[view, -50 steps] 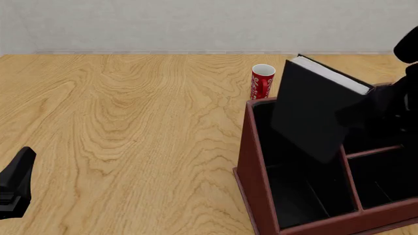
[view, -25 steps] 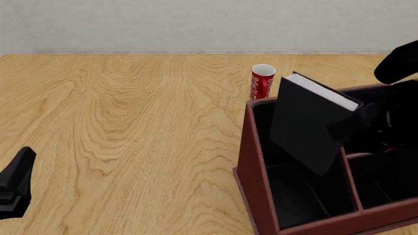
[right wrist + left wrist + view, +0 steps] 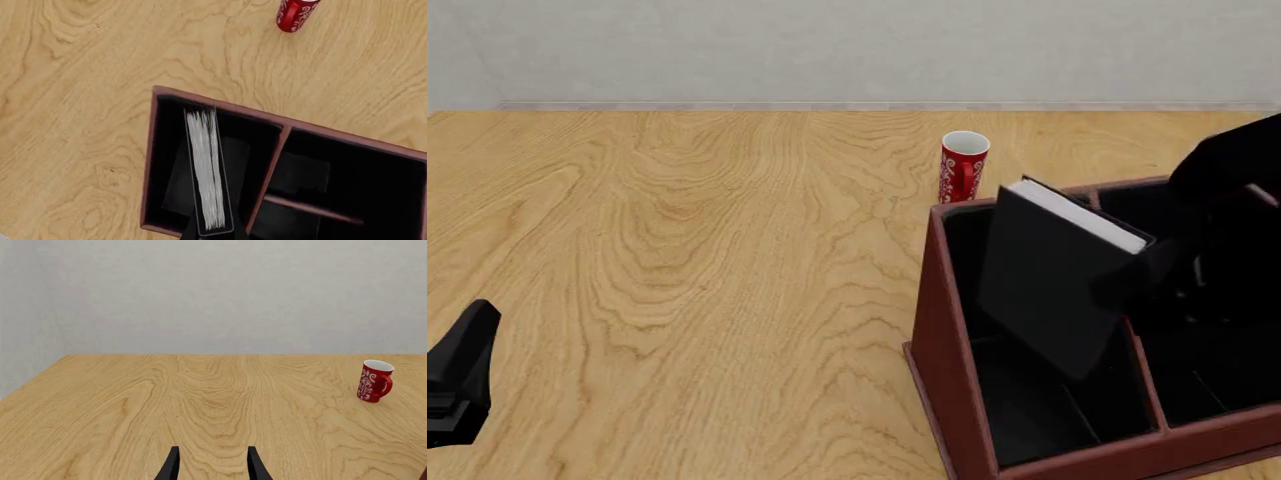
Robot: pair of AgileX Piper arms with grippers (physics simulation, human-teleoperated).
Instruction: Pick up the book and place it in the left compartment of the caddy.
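Note:
The black book [image 3: 1052, 290] with its grey-white page edge [image 3: 207, 175] hangs tilted, its lower part inside the left compartment [image 3: 1034, 405] of the reddish-brown caddy [image 3: 942, 330]. My right gripper [image 3: 1152, 276] is shut on the book's right side, above the caddy. In the right wrist view the book stands on edge within the left compartment [image 3: 172, 175], between the caddy's outer wall [image 3: 152, 150] and a divider. My left gripper [image 3: 212, 469] is open and holds nothing, low at the near left of the table [image 3: 457, 375].
A red-and-white cup [image 3: 964, 166] stands just behind the caddy's far left corner, also seen as the cup [image 3: 373, 381] and the cup [image 3: 297, 12]. Smaller divided sections [image 3: 1214, 365] fill the caddy's right side. Wooden table [image 3: 694, 250] stretches left.
My right gripper has lowered the book deeper into the caddy's left compartment. The left arm has not moved.

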